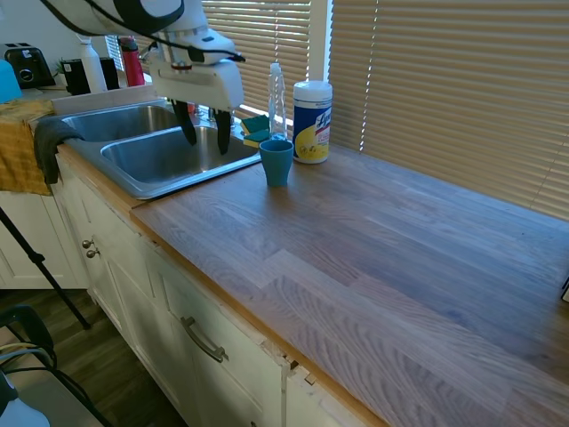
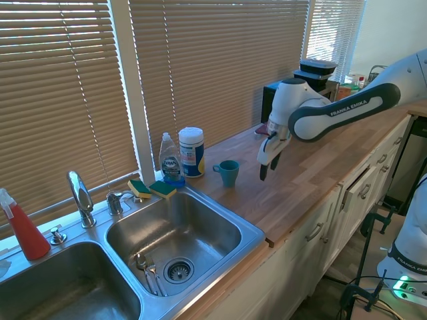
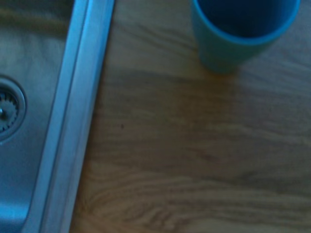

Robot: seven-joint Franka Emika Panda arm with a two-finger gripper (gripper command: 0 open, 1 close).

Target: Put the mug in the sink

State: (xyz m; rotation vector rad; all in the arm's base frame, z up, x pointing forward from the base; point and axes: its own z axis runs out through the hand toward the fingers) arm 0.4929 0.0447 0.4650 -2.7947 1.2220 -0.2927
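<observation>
The mug is a small teal cup standing upright on the wooden counter, just right of the sink and in front of a white canister. In the second exterior view the mug shows a small handle on its left and sits near the sink's rim. My gripper hangs open and empty above the counter, a short way from the mug on its front side. From the other side, the gripper is raised to the right of the mug. The wrist view looks down on the mug and the sink rim.
A clear dish soap bottle, a white wipes canister and sponges stand behind the mug by the blinds. Utensils lie in the near basin. A faucet and a red spray bottle are further left; a microwave sits at the far end.
</observation>
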